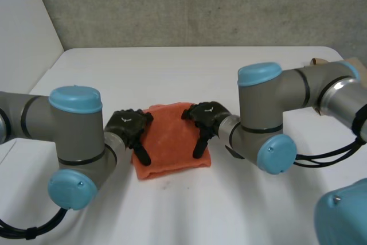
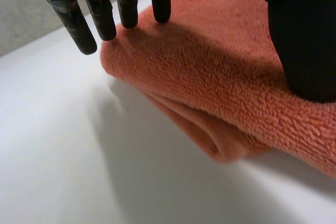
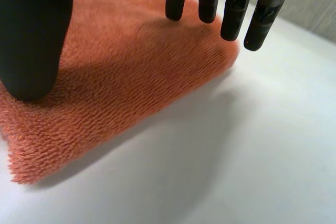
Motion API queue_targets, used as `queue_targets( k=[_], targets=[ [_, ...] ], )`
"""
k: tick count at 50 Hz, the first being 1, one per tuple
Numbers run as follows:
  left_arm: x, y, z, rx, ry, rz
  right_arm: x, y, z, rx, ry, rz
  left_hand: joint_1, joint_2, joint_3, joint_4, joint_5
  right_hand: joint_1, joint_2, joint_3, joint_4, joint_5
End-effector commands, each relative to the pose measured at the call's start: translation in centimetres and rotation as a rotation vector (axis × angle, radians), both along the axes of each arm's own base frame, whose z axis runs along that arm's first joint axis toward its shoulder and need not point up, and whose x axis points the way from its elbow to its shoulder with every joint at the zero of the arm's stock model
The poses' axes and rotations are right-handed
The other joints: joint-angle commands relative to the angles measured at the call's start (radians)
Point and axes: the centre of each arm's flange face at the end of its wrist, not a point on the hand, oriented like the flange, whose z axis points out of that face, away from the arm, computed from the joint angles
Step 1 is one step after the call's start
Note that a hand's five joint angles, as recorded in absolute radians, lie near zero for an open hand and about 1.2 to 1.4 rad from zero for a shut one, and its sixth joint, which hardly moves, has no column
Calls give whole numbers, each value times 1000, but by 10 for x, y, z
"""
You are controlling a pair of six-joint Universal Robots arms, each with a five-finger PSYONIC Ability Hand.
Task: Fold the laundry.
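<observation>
White table (image 1: 172, 73): smooth, matte. Folded orange towel (image 1: 172, 142) lies between the arms, a rough rectangle of fuzzy terry. In the left wrist view I see stacked layers at its rounded edge. Left hand (image 1: 129, 125) is on the towel's left edge, right hand (image 1: 205, 117) on its right edge. Both have fingers straight and spread, thumbs resting on the pile, grasping nothing.
</observation>
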Motion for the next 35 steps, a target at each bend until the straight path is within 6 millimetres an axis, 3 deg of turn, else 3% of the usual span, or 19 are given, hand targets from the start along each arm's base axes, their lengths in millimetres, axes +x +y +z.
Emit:
queue_targets(
  k=[1,5,8,13,21,25,30,35],
  targets=[
    [1,0,59,-149,88,2,-15,6,65,-109,-124,-39,21,10,3,12,-10,2,-41,-38,-55,-66],
    [5,2,83,-208,124,7,-33,10,77,-144,-157,-75,18,7,0,9,-13,2,-41,-38,-55,-66],
    [13,5,92,-226,133,23,-40,18,74,-134,-153,-84,18,7,0,9,-13,2,-41,-38,-55,-66],
    [28,6,91,-215,126,61,-53,35,43,-8,-126,-121,18,7,0,9,-13,2,-41,-38,-55,-66],
    [36,21,75,-176,132,35,-58,48,18,68,-151,-140,21,10,3,12,-10,41,-1,2,-15,-27],
    [51,25,73,-194,156,52,-62,54,12,52,-161,-138,18,7,0,9,-13,15,-27,-24,-42,-53],
    [69,21,94,-303,202,107,-73,53,42,-107,-240,-151,10,-2,-8,0,-22,2,-41,-38,-55,-66],
    [82,16,124,-402,250,152,-99,41,87,-314,-246,-204,-5,-16,-23,-15,-36,2,-41,-38,-55,-66]
  ],
)
